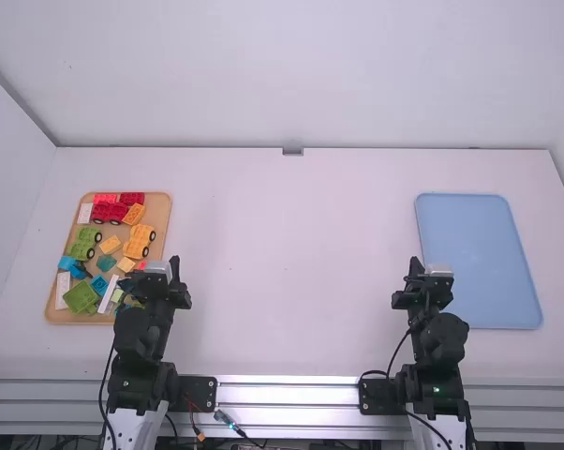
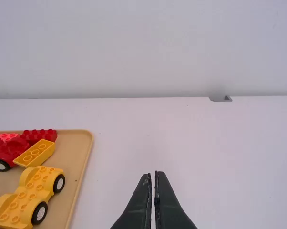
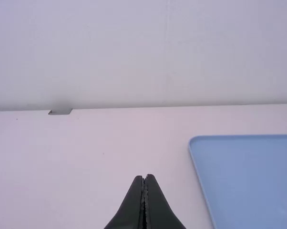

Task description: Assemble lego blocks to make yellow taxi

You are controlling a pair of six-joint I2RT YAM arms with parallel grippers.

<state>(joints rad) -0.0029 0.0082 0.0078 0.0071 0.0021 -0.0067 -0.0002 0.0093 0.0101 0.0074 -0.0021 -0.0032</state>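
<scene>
Yellow wheeled base [image 1: 141, 241] in the tan tray, ahead and to the left of the clenched left claw [image 1: 174, 269].
On the white table [image 1: 291, 262], the blue tray [image 1: 474, 253] lies at the right and the tan tray [image 1: 162, 211] at the left; the right claw [image 1: 415, 268], also clenched, is just beside the blue tray, well apart from the yellow pieces. The red wheeled base [image 1: 110, 213] and green wheeled base [image 1: 87, 240] share the tan tray with the yellow one, and a smaller yellow brick [image 2: 36, 152] sits between the red and yellow bases.
</scene>
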